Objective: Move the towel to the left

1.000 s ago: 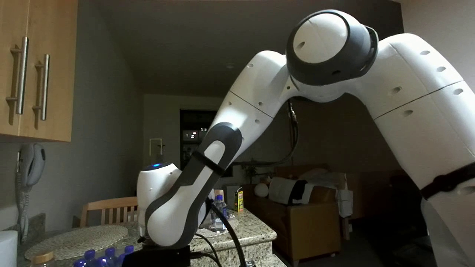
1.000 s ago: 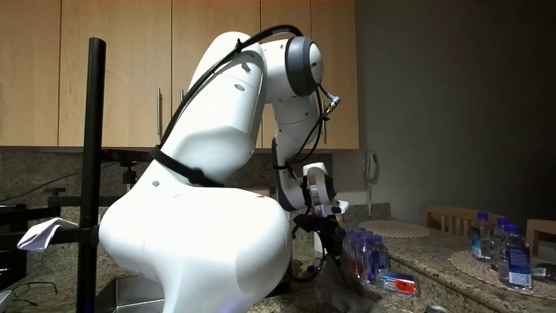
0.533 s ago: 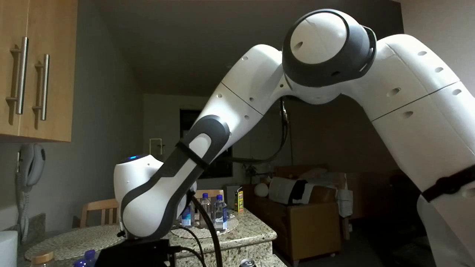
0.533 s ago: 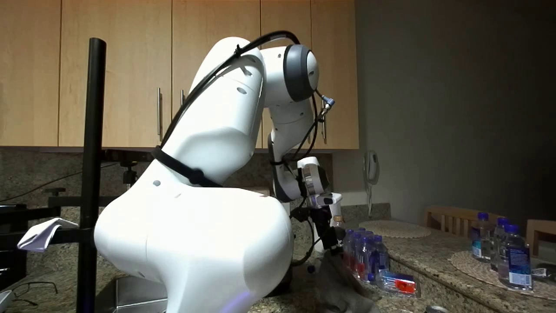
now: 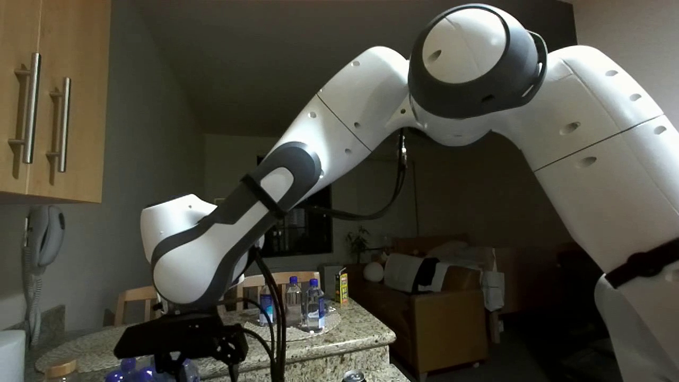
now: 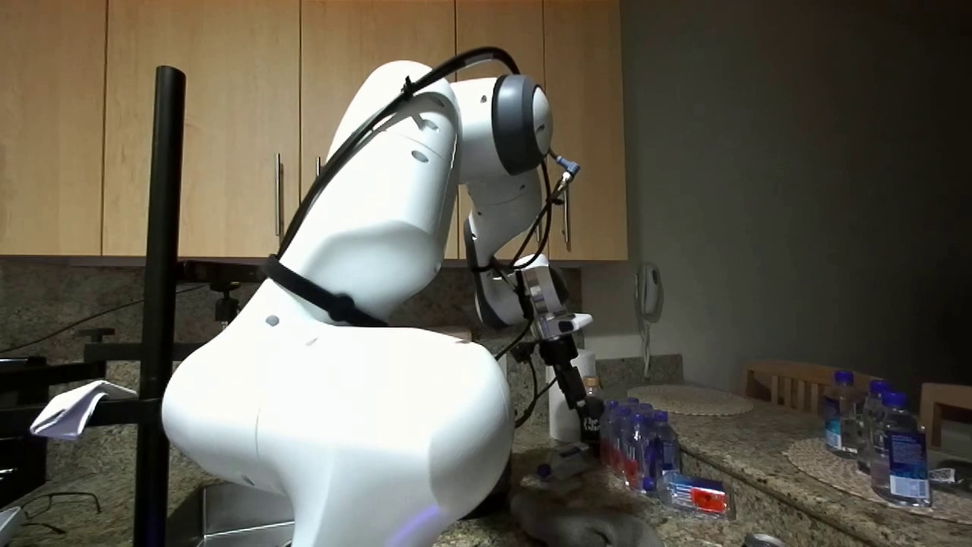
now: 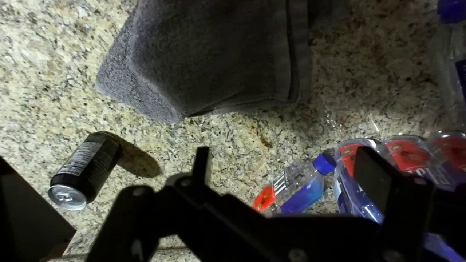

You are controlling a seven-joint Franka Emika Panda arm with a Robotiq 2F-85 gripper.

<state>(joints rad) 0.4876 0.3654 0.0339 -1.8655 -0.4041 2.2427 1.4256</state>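
Observation:
The grey towel [image 7: 218, 62] lies folded and rumpled on the granite counter, at the top of the wrist view and cut off by its edge. In an exterior view the towel [image 6: 585, 524] is a low heap at the bottom of the picture. My gripper [image 7: 284, 156] is open, its fingers far apart and no object held between them. It hangs above the counter, apart from the towel. An exterior view shows the gripper [image 6: 583, 403] higher than the towel; from another angle only the upper part of the gripper [image 5: 207, 371] shows, and the towel is out of view.
A black can [image 7: 85, 171] lies on the counter. A fallen bottle [image 7: 296, 185] shows beyond the fingers, beside several bottles [image 6: 638, 448] in a cluster. A paper roll [image 6: 562, 414] stands behind. More bottles [image 6: 904, 456] stand on the raised counter; a sink [image 6: 243, 513] lies near the base.
The towel hung stretched up to my gripper before; now it is let go and has sunk onto the counter. My gripper has opened and risen, moving left in an exterior view.

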